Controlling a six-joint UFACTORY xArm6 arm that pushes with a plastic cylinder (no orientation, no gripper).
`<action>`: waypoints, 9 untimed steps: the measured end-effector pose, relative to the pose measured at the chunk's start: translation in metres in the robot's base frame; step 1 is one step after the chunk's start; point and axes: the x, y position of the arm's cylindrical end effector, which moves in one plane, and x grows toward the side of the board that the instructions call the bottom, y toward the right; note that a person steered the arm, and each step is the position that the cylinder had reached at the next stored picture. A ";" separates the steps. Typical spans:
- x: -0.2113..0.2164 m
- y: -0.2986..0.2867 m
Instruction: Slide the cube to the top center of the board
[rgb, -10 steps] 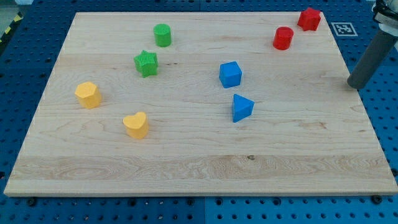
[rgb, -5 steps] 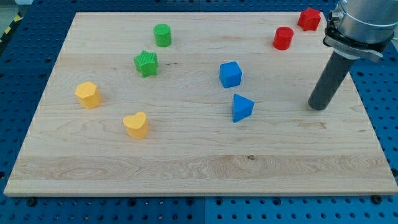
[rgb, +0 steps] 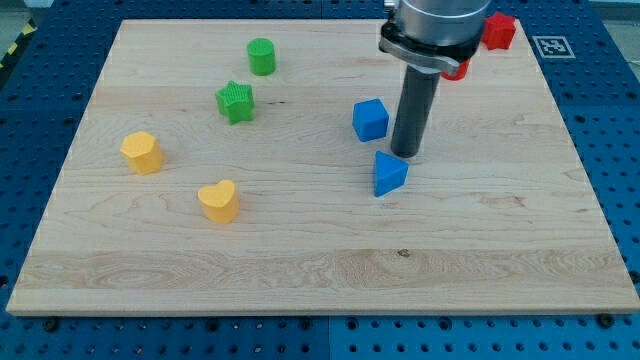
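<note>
The blue cube (rgb: 370, 119) sits on the wooden board (rgb: 300, 270), a little right of the middle. My tip (rgb: 404, 153) rests on the board just right of and below the cube, with a small gap between them. It stands right above the blue triangular block (rgb: 389, 173), nearly touching its top edge. The rod rises to the view's top and hides most of the red cylinder (rgb: 459, 71).
A green cylinder (rgb: 261, 56) and a green star (rgb: 235, 101) lie at the upper left. A yellow hexagonal block (rgb: 142, 152) and a yellow heart (rgb: 218, 200) lie at the left. A red block (rgb: 499, 31) sits at the top right corner.
My tip has moved left across the board from beyond its right edge to a spot between the blue cube and the blue triangular block. No block has moved.
</note>
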 end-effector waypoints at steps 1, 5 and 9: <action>-0.003 -0.005; -0.014 -0.005; -0.054 -0.039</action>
